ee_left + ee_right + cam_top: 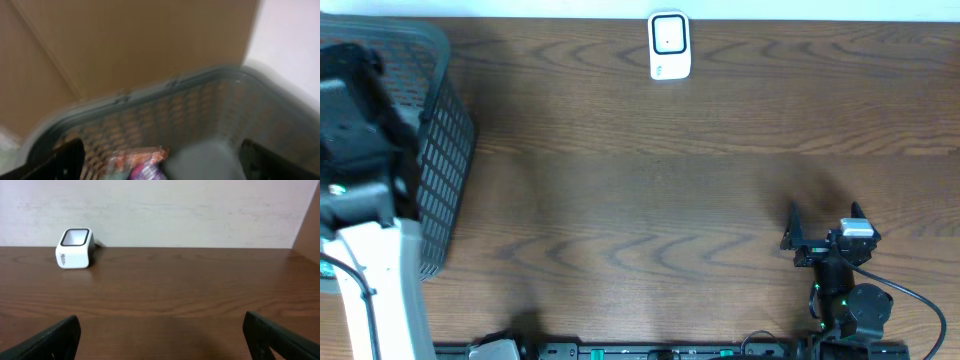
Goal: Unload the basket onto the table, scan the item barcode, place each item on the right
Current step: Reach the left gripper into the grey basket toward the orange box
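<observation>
step: left end effector (162, 161) wide, above basket (175, 82)
tip: descend centred on packet (142, 167), clear of wall
right end effector (160, 337): wide, empty

Soft, even light falls from above on the brown table (640, 150), with no hard glare. The white scanner (669, 45) is bright yet keeps its detail. Well away from the scanner, beside the right arm (840, 270), a faint, blurry shadow lies on the wood. The overhead view is slightly soft. The left wrist view is heavily blurred: the basket (200, 100) mesh smears, and a colourful packet (140, 165) inside is unreadable. The right wrist view is sharp around the scanner and dark at its lower corners.
</observation>
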